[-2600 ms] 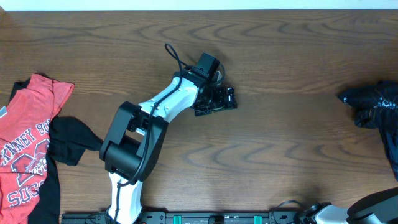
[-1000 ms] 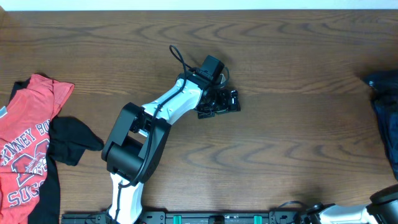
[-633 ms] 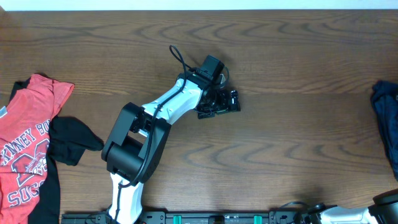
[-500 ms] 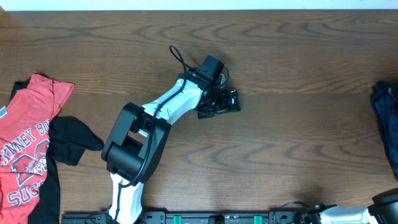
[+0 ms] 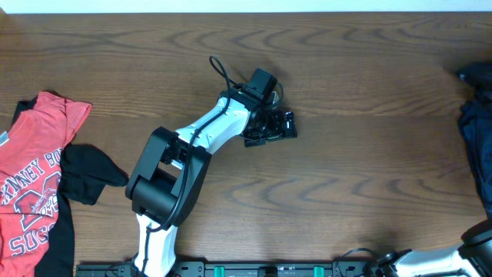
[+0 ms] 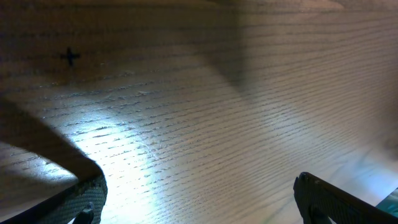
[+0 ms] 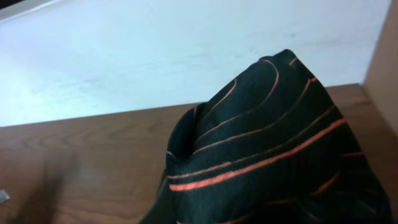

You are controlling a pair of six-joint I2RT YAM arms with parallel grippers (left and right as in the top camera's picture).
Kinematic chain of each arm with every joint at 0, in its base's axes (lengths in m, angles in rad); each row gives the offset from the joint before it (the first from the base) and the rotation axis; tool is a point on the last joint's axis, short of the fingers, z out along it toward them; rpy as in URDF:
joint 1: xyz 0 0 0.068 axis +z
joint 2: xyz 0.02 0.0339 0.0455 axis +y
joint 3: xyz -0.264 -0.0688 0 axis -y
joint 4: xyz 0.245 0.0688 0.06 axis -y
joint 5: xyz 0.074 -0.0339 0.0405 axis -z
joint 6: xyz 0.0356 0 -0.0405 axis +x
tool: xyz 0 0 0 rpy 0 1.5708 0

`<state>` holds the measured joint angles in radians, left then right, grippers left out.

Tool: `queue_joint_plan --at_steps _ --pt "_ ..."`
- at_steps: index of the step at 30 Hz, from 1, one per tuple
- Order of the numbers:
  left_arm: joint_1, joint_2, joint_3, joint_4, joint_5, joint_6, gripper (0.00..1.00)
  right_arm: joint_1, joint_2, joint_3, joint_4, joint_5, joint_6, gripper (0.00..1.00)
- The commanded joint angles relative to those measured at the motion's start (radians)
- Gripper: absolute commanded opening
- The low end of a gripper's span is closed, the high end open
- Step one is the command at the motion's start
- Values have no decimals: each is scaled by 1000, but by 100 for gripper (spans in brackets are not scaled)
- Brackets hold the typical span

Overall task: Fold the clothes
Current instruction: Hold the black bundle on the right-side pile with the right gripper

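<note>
Drooping soft and light by the right table (image 5: 361, 192) edge, the black jersey (image 7: 267, 155) is being pinched by the right end effector, likely needing a hem-corner hold; the left end effector (image 5: 273, 127) is hovering spread.

The jersey (image 7: 267, 155) is black with thin orange-red contour lines. The T-shirt (image 5: 34, 177) is red with white lettering; the table (image 5: 346, 61) is brown woodgrain.

Dark wood-grain worktop (image 5: 346, 177), clothes at two edges.
A red lettered T-shirt (image 5: 31, 177) lies at 9 o'clock, overlapping a black garment (image 5: 84, 173); a dark jersey (image 5: 478, 138) shows at the 3 o'clock edge.
</note>
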<state>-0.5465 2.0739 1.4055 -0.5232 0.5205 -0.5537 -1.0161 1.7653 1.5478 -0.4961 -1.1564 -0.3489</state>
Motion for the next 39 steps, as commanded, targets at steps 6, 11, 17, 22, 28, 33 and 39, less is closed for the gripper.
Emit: queue_joint_plan --at_steps 6,11,17,22,28,33,39 --pt "-5 31 -7 -10 -16 -10 98 -71 66 19 -29 -56 -88 1" --pt "-5 31 -7 -10 -16 -10 98 -151 66 19 -47 -70 -105 1" --pt "-5 31 -7 -10 -16 -10 98 -230 66 19 -54 -110 -121 1" --pt "-5 31 -7 -10 -15 -10 98 -242 66 19 -66 -113 -142 1" --pt "-5 31 -7 -11 -14 -10 98 -219 66 19 -92 -112 -188 1" --pt "-5 31 -7 -14 -14 -10 98 -202 66 19 -92 -112 -192 1" --pt "-5 31 -7 -14 -15 -10 98 -195 66 19 -96 -112 -200 1"
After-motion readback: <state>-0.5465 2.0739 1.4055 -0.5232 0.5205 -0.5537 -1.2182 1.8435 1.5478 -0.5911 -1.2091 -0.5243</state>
